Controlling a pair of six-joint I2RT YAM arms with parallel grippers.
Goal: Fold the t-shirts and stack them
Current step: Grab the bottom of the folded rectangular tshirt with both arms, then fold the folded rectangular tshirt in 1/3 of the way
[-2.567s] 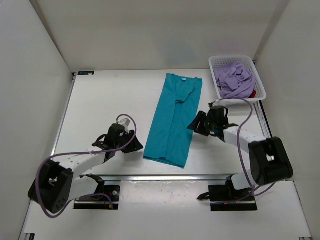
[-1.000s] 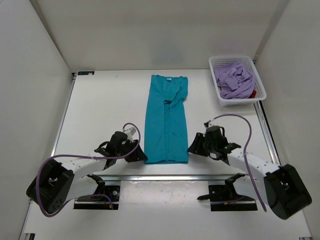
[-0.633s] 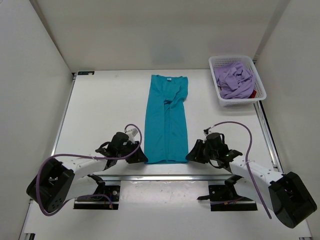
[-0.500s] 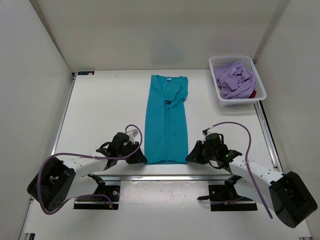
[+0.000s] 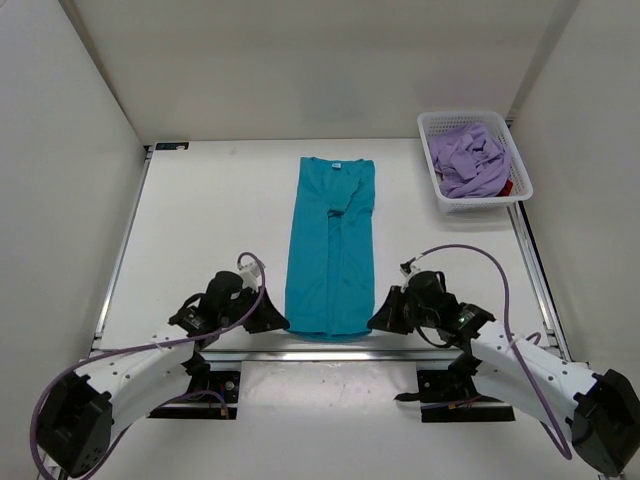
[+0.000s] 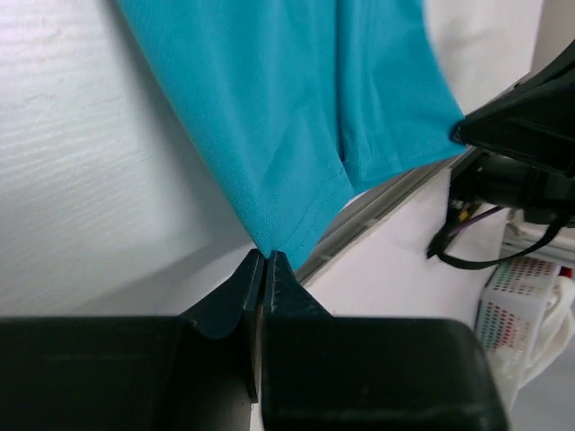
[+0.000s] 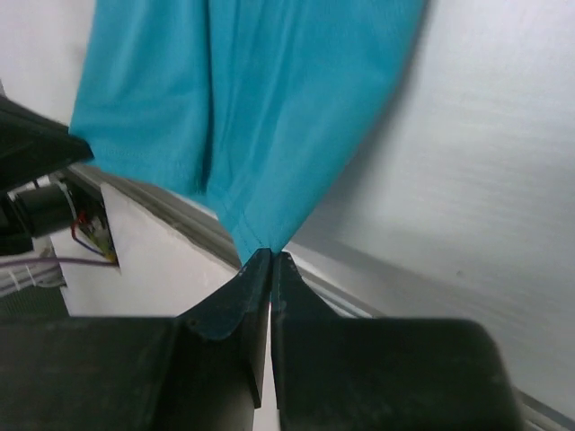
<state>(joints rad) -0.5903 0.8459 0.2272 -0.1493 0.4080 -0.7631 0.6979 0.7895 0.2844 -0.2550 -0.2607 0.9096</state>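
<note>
Grip | left gripper [image 6: 267, 257] pinching teal t-shirt [image 5: 331, 240] hem corner | right gripper [image 7: 271, 258] pinching opposite corner

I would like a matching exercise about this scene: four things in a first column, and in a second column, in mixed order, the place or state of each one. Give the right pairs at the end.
Column one
1. teal t-shirt
2. lavender t-shirt
3. left gripper
4. white basket

Column two
A. stands at the far right corner of the table
B. shut on a near corner of cloth
C. lies crumpled inside a container
D. lies flat as a long strip in the middle

Pairs: 1-D, 2-C, 3-B, 4-A
</note>
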